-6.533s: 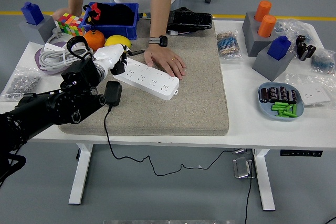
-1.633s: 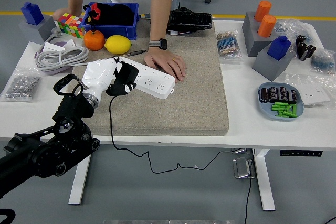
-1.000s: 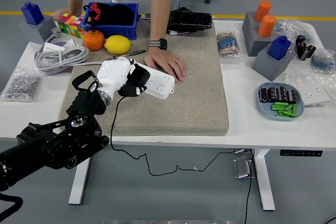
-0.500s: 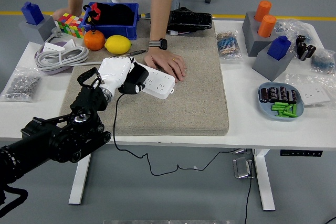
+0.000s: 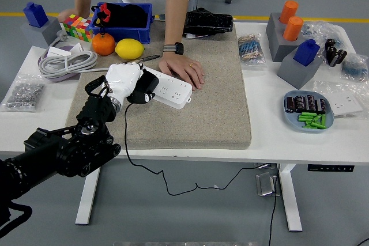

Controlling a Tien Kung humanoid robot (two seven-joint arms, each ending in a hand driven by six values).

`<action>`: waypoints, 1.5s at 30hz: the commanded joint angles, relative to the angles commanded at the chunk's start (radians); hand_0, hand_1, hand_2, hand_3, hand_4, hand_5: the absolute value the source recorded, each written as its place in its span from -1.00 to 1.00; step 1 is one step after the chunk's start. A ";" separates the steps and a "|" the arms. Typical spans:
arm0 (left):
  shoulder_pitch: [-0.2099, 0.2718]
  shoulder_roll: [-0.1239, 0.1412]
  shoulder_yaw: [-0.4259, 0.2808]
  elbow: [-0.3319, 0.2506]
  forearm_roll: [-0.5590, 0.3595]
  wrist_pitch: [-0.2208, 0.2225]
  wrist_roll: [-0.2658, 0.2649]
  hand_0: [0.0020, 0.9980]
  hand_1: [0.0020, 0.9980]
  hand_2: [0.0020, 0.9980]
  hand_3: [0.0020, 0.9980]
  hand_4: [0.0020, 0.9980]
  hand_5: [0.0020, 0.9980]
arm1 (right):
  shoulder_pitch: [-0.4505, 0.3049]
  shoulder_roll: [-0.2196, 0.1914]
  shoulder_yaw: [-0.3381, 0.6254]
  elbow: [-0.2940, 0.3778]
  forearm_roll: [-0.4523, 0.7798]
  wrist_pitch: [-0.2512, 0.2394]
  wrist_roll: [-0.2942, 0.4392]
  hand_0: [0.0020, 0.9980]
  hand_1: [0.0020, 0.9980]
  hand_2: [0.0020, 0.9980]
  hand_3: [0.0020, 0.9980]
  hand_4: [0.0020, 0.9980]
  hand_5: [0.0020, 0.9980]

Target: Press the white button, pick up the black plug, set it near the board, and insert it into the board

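The white power strip (image 5: 171,90) lies slanted on the beige mat (image 5: 202,113). My left hand (image 5: 128,82), white-shelled on a black arm, is curled shut on the black plug (image 5: 146,89), holding it right over the strip's left end. Whether the plug's prongs are in a socket is hidden by the plug body. The plug's black cable (image 5: 125,136) hangs off the table's near edge. A person's hand (image 5: 183,68) rests flat on the mat just behind the strip's right part. The white button is not visible. My right arm is out of view.
Behind the strip lie a pen (image 5: 140,59), a lemon (image 5: 129,48), an orange (image 5: 104,44), a blue bin (image 5: 122,22) and a coiled grey cable (image 5: 66,61). On the right stand grey blocks (image 5: 300,61) and a blue dish (image 5: 307,111) of small parts.
My left hand lifted the plug off the mat and carried it right, onto the strip's left end. In the last half second it shifted slightly left and settled there. The person's hand stayed put.
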 joint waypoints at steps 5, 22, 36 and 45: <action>-0.007 -0.009 0.012 0.021 -0.002 0.005 0.005 -0.72 -0.61 -0.58 0.09 0.35 -1.00 | 0.001 0.000 0.001 0.001 0.001 0.000 0.000 0.48 0.23 0.16 0.18 0.29 -0.31; -0.009 -0.019 0.024 0.037 -0.001 -0.002 0.021 -0.75 -0.62 -0.58 0.09 0.36 -1.00 | 0.000 0.000 -0.001 0.002 0.001 0.000 0.000 0.48 0.23 0.16 0.18 0.29 -0.31; -0.010 -0.018 0.008 0.049 -0.049 0.014 -0.022 -0.69 -0.43 -0.30 0.09 0.79 -1.00 | -0.001 0.000 0.003 0.002 0.000 0.001 0.000 0.48 0.23 0.16 0.18 0.29 -0.32; -0.009 -0.018 0.009 0.049 -0.049 -0.014 -0.011 -0.67 -0.43 -0.27 0.10 1.00 -0.61 | -0.001 -0.001 0.002 0.002 0.000 0.001 0.000 0.48 0.23 0.16 0.18 0.29 -0.32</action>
